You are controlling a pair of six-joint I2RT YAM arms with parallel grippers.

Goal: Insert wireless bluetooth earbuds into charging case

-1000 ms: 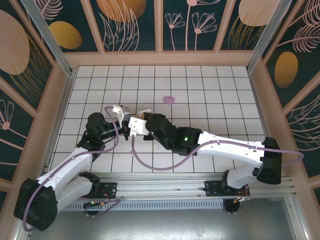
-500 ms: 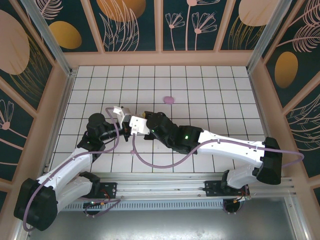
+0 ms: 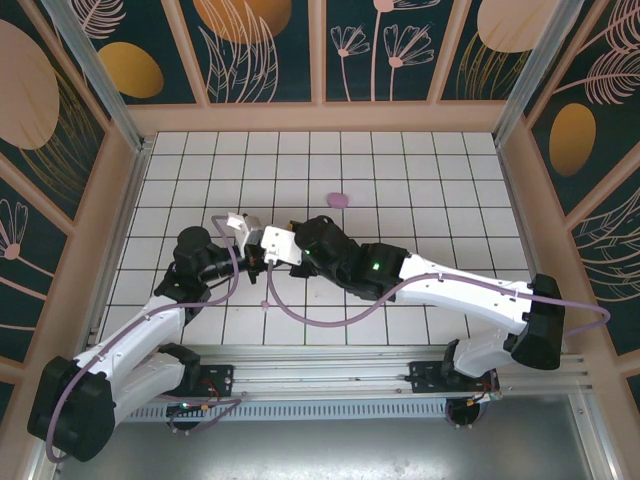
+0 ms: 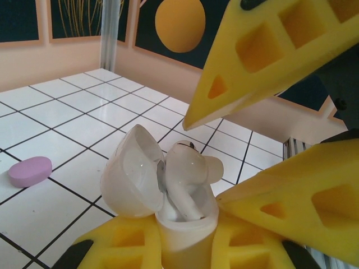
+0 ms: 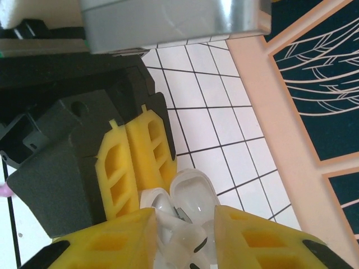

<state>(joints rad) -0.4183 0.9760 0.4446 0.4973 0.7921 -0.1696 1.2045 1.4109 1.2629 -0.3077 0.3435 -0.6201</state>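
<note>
Left hand (image 4: 180, 247): one, pinching the single glossy white hinged charging case (image 4: 132, 175), lid open, over the white tiled worktop (image 3: 400, 170).
Right hand (image 5: 182, 235): one, fingers spread beside the case.
Earbud (image 4: 188, 167): one, white, seated in the case.
Lilac oval piece (image 4: 30, 171): one, on the worktop, well apart.

The charging case (image 4: 185, 246) stood upright between the fingers of the left gripper (image 4: 182, 224), with its lid (image 4: 132, 174) hinged back to the left in the left wrist view. One earbud (image 4: 188, 168) sat in the case's mouth, just right of the lid. The right gripper (image 5: 182, 235) straddled the earbud, one finger above it and one to its right (contact could not be confirmed). On the table (image 3: 420, 160), a small loose piece (image 3: 340, 199) lay behind and right of both grippers, well apart.
</note>
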